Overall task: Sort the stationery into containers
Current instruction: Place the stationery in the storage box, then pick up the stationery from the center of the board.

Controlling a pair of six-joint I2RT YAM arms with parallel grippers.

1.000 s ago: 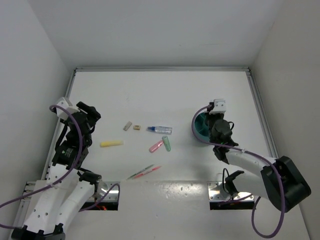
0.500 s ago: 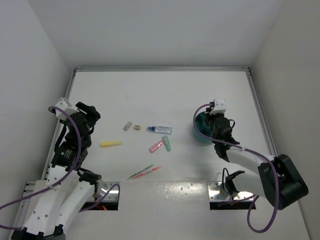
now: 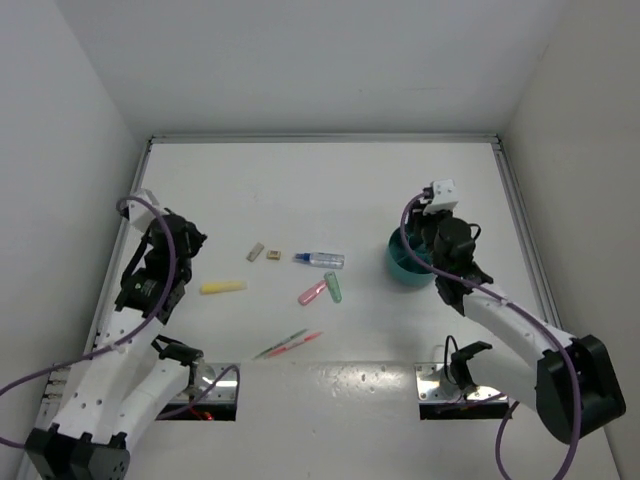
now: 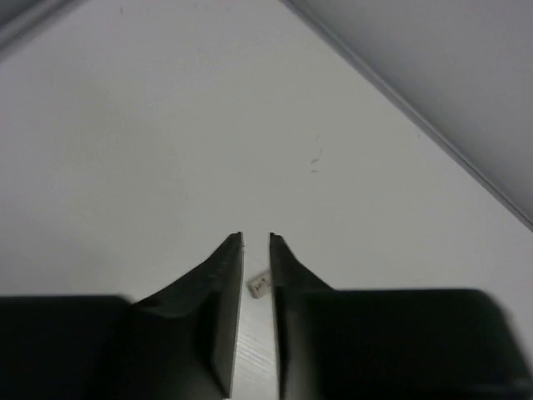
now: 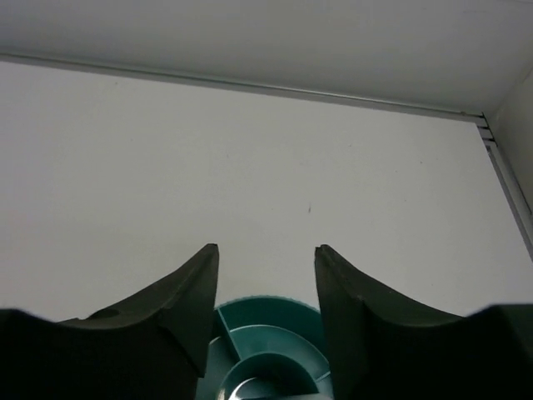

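Note:
The stationery lies mid-table: a yellow marker [image 3: 222, 287], two small beige blocks [image 3: 256, 252] [image 3: 274, 256], a clear blue-capped tube [image 3: 320, 260], a pink marker [image 3: 312, 293], a green marker [image 3: 333, 288], and thin pink and green pens [image 3: 290, 343]. My left gripper [image 3: 188, 243] [image 4: 256, 237] hovers left of them, shut to a thin slit with nothing in it. One beige block [image 4: 260, 284] shows on the table beyond the slit. The teal divided container [image 3: 403, 265] [image 5: 266, 321] stands at the right. Above its right side my right gripper [image 3: 437, 232] [image 5: 266, 250] hangs open and holds nothing.
White walls close in the table on the left, back and right, with a metal rail [image 3: 520, 215] along the right edge. Both arm bases and their purple cables [image 3: 135, 340] fill the near edge.
The left gripper has shut and its arm has swung a little toward the stationery. The right arm has shifted right and back, uncovering more of the teal container.

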